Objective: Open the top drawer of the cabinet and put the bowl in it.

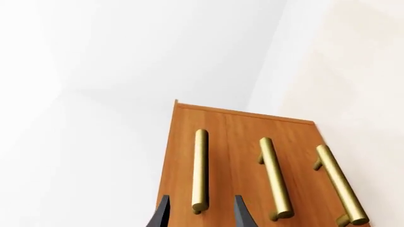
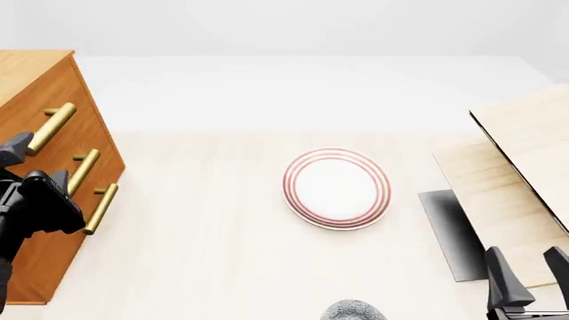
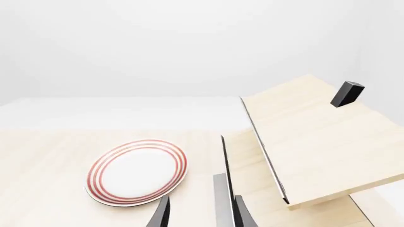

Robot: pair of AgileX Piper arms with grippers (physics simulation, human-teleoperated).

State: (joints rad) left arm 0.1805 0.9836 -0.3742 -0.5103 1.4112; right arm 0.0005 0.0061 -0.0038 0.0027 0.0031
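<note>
No writing shows on the cabinet (image 2: 53,120), plate (image 2: 336,188) or bowl (image 2: 353,311); left claw (image 1: 200,215) and right claw (image 3: 200,215) both gape empty.

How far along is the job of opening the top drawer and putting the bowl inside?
Nothing looks done: the cabinet shows all three drawers shut. In hand: the left gripper, open, lines up on the top drawer's handle, not yet gripping. Left: pulling it open and moving the bowl, barely visible at the near edge; the right gripper is open.

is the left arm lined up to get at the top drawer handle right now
Probably yes: the left gripper is open, its fingers either side of the top drawer's brass handle, with nothing between them.
</note>
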